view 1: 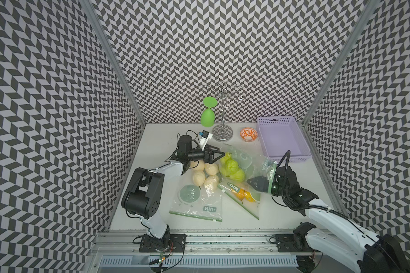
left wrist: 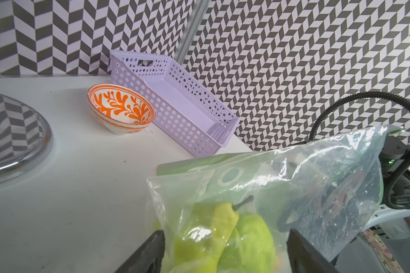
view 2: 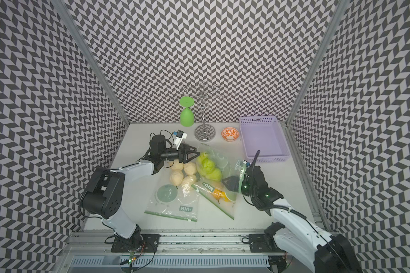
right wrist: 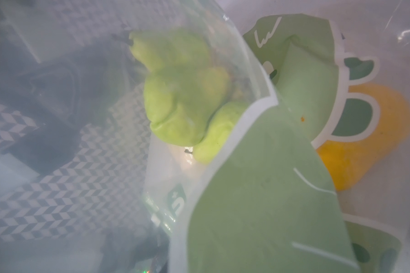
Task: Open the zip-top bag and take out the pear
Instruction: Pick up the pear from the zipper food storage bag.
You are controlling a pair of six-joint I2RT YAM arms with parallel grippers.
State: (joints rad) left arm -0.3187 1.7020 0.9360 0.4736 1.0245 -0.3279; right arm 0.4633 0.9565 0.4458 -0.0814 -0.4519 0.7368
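Note:
A clear zip-top bag (view 1: 249, 157) with green pears (view 1: 231, 167) lies mid-table, its green zip rim (view 1: 272, 176) lifted around my right arm's wrist. My right gripper (view 1: 252, 182) reaches into the bag's mouth. The right wrist view looks through the plastic at the green pears (right wrist: 182, 94), and the film hides the jaws. My left gripper (left wrist: 226, 234) is open, with a finger on either side of the bagged pears (left wrist: 244, 241) at the bag's closed end. In both top views the left gripper (view 2: 195, 154) comes from the left.
A bag of pale pears (view 1: 205, 173) lies left of the green ones, and a bag with orange pears (view 1: 243, 196) lies under the right gripper. At the back stand a lilac basket (view 1: 263, 141), an orange bowl (view 1: 248, 134), a metal glass stand (view 1: 222, 136) and a green goblet (view 1: 207, 118).

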